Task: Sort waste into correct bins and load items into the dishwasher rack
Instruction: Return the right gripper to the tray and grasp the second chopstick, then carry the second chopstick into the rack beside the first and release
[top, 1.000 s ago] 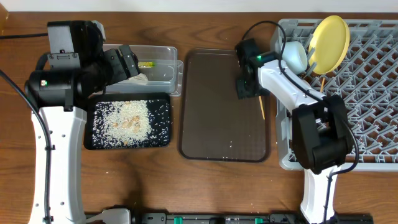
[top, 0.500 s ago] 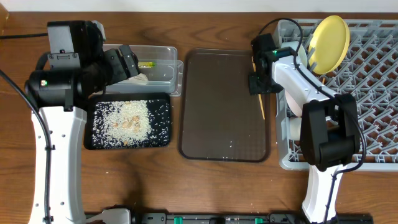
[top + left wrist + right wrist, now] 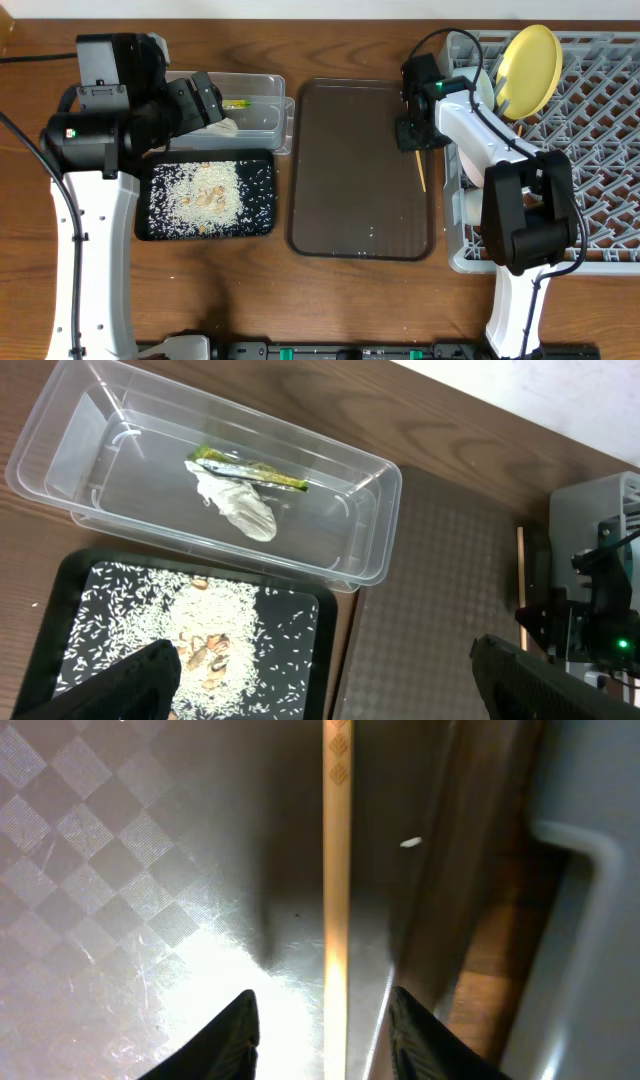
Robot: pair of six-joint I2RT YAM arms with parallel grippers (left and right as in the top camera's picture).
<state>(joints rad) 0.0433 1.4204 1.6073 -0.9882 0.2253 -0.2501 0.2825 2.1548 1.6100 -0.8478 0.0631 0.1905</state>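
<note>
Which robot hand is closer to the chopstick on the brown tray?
Right. The right hand is just above the chopstick, with an open finger on each side. The left hand is far off, over by the clear tub.

The wooden surface (image 3: 330, 300) bears a clear plastic tub (image 3: 268, 110), flat black tray (image 3: 262, 222), dark brown serving tray (image 3: 340, 170) and grey lattice crate (image 3: 455, 255).

Wooden chopstick (image 3: 335, 870), textured tray (image 3: 100, 840) (glossy), clear plastic tub (image 3: 366, 528)
</note>
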